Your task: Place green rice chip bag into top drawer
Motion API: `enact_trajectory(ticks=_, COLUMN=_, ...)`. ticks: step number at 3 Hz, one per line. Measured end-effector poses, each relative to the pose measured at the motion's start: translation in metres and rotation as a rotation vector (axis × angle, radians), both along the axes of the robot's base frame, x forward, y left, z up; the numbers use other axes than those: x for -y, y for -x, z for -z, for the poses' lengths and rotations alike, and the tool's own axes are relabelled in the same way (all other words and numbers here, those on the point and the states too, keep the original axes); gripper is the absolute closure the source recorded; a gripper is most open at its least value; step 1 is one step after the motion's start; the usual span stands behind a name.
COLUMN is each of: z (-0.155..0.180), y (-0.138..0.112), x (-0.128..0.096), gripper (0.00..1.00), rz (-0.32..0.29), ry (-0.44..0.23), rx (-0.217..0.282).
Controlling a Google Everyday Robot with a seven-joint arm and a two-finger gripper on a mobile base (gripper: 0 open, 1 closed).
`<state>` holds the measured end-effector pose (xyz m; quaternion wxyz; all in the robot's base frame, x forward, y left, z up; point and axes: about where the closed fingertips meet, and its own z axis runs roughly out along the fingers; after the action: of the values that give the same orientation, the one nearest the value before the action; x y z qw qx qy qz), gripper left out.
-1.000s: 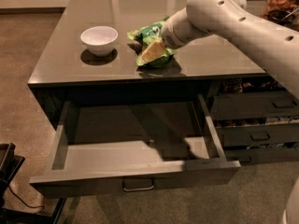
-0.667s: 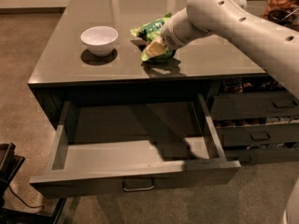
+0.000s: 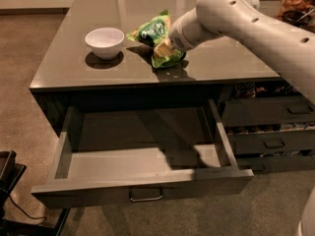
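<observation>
A brown speckled floor (image 3: 19, 58) is seen at the left, and a dark object (image 3: 7, 171) is cut off by the lower left corner. A glossy grey bench (image 3: 74, 77) fills the middle. Below its top, the top drawer (image 3: 142, 188) is pulled well out, with a small metal bar handle (image 3: 145, 195) at the centre of its front. A white bowl (image 3: 105, 39) stands on the bench. Just to its right, apart from it, the green rice chip bag (image 3: 150, 31) is seen on the bench top. The hand (image 3: 167, 45) is down at the bag's near right part and is largely hidden by the white arm (image 3: 246, 23); whether the bag is gripped cannot be told. The white lettering on the bag's logo cannot be read. Narrower stacked drawers (image 3: 268, 114) are seen at the right, and a jar (image 3: 298, 4) is cut off at the top right.
</observation>
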<state>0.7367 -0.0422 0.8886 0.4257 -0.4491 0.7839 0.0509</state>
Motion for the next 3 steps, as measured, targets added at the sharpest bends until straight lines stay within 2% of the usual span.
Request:
enact_trajectory(ticks=1, z=0.0, y=0.0, x=0.0, gripper=1.0, rz=0.0, ry=0.0, rx=0.0)
enact_trajectory(ticks=2, z=-0.005, y=0.009, x=0.007, gripper=1.0, rz=-0.006, ry=0.012, rx=0.013)
enact_trajectory(ticks=3, z=-0.023, y=0.026, x=0.025, gripper=1.0, rz=-0.016, ry=0.02, rx=0.038)
